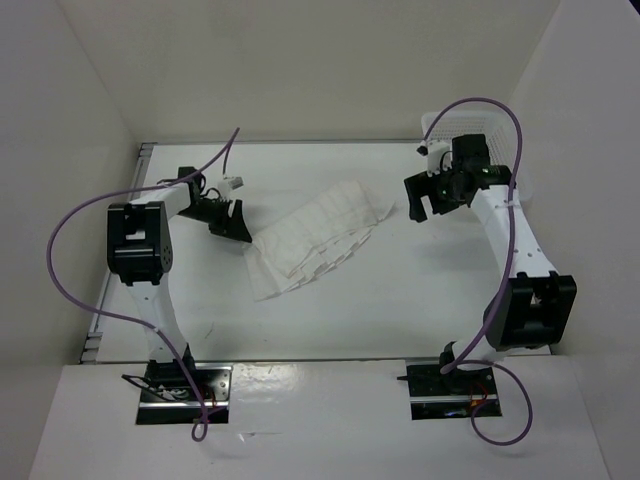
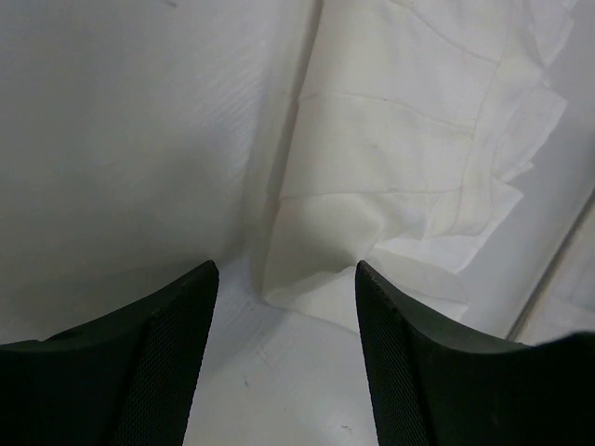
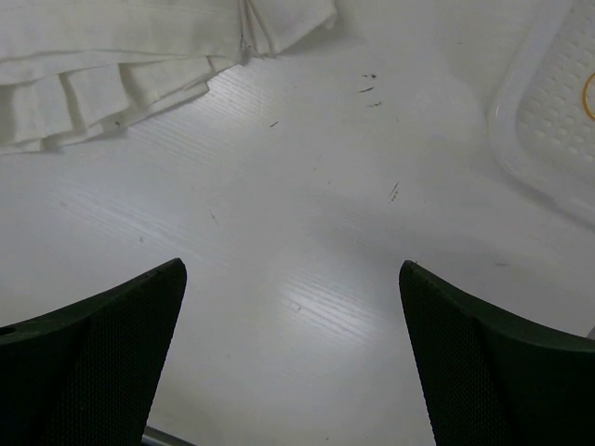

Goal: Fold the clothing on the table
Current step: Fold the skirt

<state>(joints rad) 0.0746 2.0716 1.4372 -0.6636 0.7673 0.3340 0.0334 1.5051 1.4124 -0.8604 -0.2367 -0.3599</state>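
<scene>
Top external: clothing (image 1: 315, 240) lies diagonally, near-left to far-right.

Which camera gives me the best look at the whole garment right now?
Top external: the clothing shows whole there, its full outline spread on the table. The left wrist view is a close-up of one corner only; the right wrist view catches just a strip of pleated edge at its upper left.

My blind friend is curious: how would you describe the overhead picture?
A pleated white garment lies rumpled on the white table between two robot arms. The left gripper, open, is beside its left edge; the right gripper, also open, stands apart, near a white mesh basket.
</scene>
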